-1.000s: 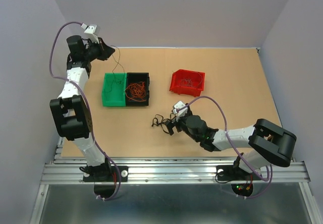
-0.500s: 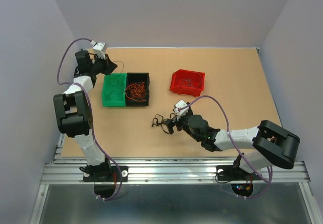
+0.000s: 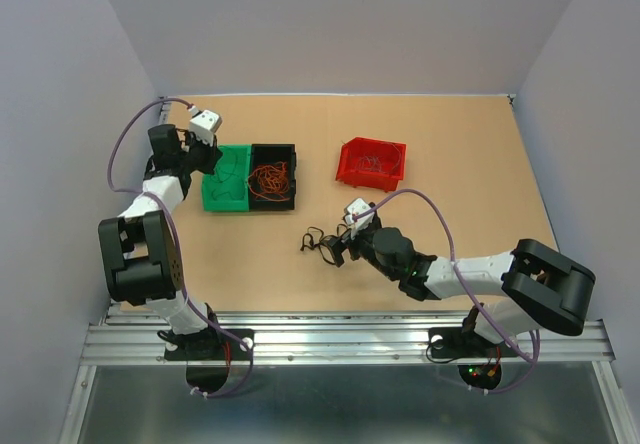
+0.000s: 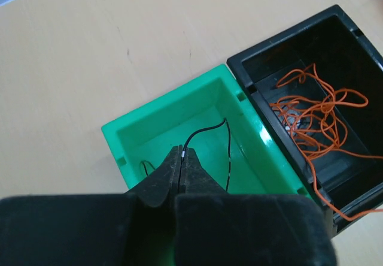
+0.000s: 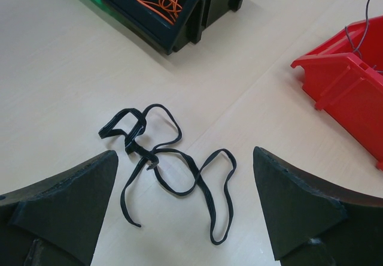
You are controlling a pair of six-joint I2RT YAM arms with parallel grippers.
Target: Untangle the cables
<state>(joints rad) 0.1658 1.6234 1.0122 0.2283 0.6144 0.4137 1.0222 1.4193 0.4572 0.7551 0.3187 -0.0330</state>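
My left gripper (image 4: 181, 150) hangs over the green bin (image 4: 167, 98), shut on the end of a thin black cable (image 4: 206, 128) that curves down into the bin. In the top view this gripper (image 3: 210, 156) is at the bin's left rim. A flat black cable (image 5: 173, 170) lies in loose loops with a small knot on the table. My right gripper (image 5: 185, 155) is just above it, open wide, one finger on each side, touching nothing. From above, that cable (image 3: 316, 242) lies just left of the right gripper (image 3: 336, 250).
A black bin (image 3: 272, 204) holding tangled orange cables (image 3: 268, 176) adjoins the green bin (image 3: 225, 202). A red bin (image 3: 370, 176) with thin grey wire (image 5: 359, 35) stands at the back right. Walls close in the table's back and sides.
My left arm has come down from high at the back left to the green bin, lowering the thin black cable into it. The right arm has barely moved.
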